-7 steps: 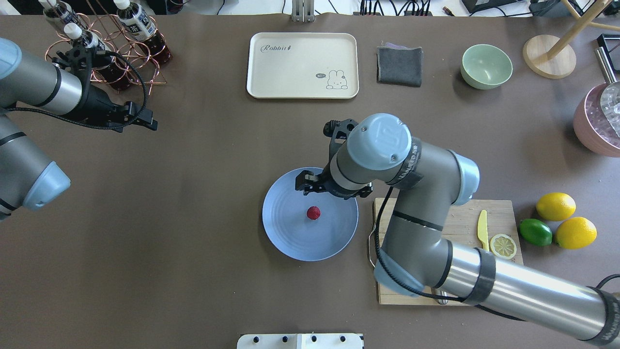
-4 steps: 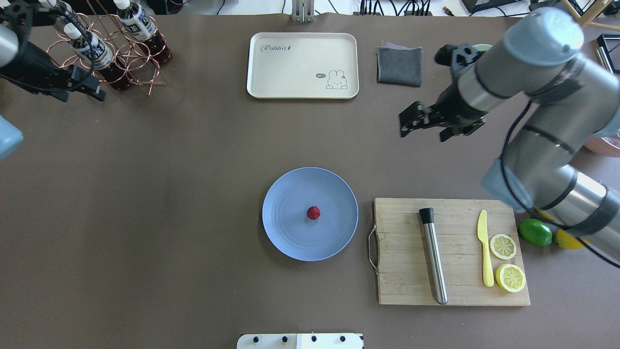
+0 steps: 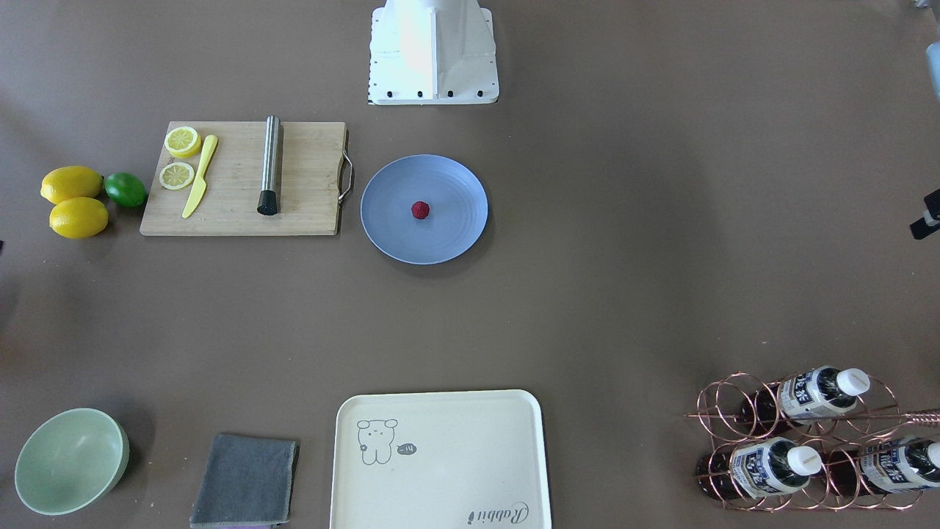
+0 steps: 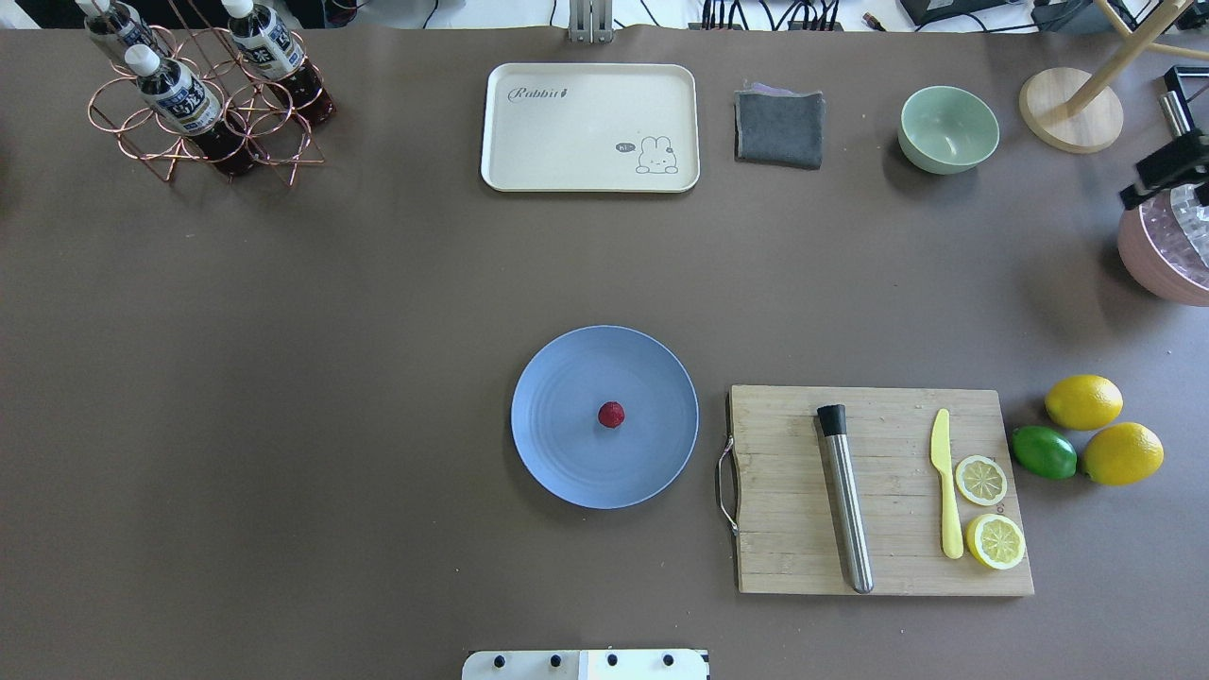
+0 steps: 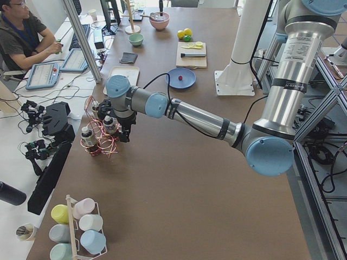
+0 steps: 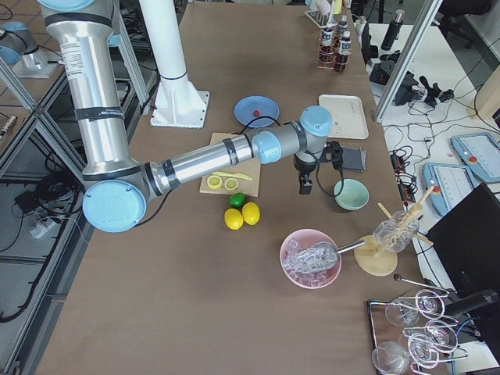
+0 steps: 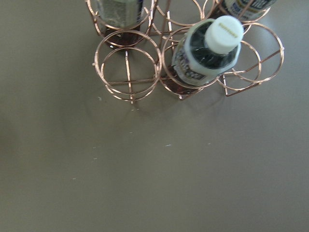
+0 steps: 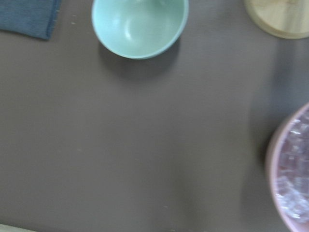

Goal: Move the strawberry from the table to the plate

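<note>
The dark-red strawberry (image 4: 611, 415) (image 3: 420, 210) lies alone near the middle of the periwinkle-blue plate (image 4: 567, 472) (image 3: 459, 231) on the grey-brown table (image 4: 331, 378). Nothing touches it. My right gripper (image 4: 1133, 184) (image 6: 303, 183) hangs far off at the table's right edge, over the pink ice bowl (image 4: 1157, 255); its two black fingers stand apart, open and empty. My left gripper (image 3: 925, 214) (image 5: 124, 132) is beside the copper bottle rack (image 4: 203, 104) (image 7: 188, 72), and whether it is open or shut is unclear.
A wooden cutting board (image 4: 784, 529) right of the plate holds a steel muddler (image 4: 843, 501), a yellow knife (image 4: 945, 482) and lemon slices (image 4: 982, 480). Lemons (image 4: 1083, 401) and a lime (image 4: 1044, 452) lie beyond it. A cream tray (image 4: 567, 142), grey cloth (image 4: 779, 127) and green bowl (image 4: 947, 128) (image 8: 139, 26) line the far side.
My right arm has pulled away from above the plate to the far right edge. The left arm has swung out of the overhead view past the bottle rack. The strawberry has stayed put.
</note>
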You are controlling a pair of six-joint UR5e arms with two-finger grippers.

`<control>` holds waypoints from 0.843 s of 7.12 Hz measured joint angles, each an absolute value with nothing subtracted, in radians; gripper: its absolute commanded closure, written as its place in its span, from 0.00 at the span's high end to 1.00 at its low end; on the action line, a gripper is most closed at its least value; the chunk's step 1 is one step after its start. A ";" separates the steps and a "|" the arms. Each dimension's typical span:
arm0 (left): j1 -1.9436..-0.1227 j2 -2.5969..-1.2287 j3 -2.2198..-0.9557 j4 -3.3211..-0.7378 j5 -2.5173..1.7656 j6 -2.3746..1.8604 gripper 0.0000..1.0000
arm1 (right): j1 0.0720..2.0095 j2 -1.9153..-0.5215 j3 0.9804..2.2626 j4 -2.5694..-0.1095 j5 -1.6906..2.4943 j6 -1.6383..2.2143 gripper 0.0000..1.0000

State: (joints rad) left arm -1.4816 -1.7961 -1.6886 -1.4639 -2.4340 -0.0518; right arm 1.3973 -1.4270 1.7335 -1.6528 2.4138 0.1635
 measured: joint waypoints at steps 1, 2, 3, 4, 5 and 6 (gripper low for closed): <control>-1.525 -1.780 -1.676 -1.432 -2.434 0.031 0.98 | 1.493 -1.434 1.675 -1.729 2.413 -0.018 1.00; -1.558 -1.756 -1.676 -1.422 -2.434 0.063 0.98 | 1.567 -1.438 1.610 -1.762 2.408 -0.149 1.00; -1.576 -1.740 -1.682 -1.422 -2.427 0.072 0.98 | 1.616 -1.443 1.572 -1.772 2.404 -0.214 1.00; -1.584 -1.730 -1.688 -1.436 -2.396 0.077 0.98 | 1.644 -1.447 1.557 -1.775 2.403 -0.239 1.00; -1.586 -1.721 -1.699 -1.472 -2.329 0.080 0.98 | 1.655 -1.450 1.552 -1.773 2.402 -0.248 1.00; -1.587 -1.713 -1.709 -1.504 -2.262 0.083 0.98 | 1.658 -1.454 1.551 -1.770 2.401 -0.251 1.00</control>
State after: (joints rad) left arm -1.5871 -1.7134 -1.7086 -1.5043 -2.2621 0.0829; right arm 1.6583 -1.4538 1.5511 -1.7705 2.4005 -0.2507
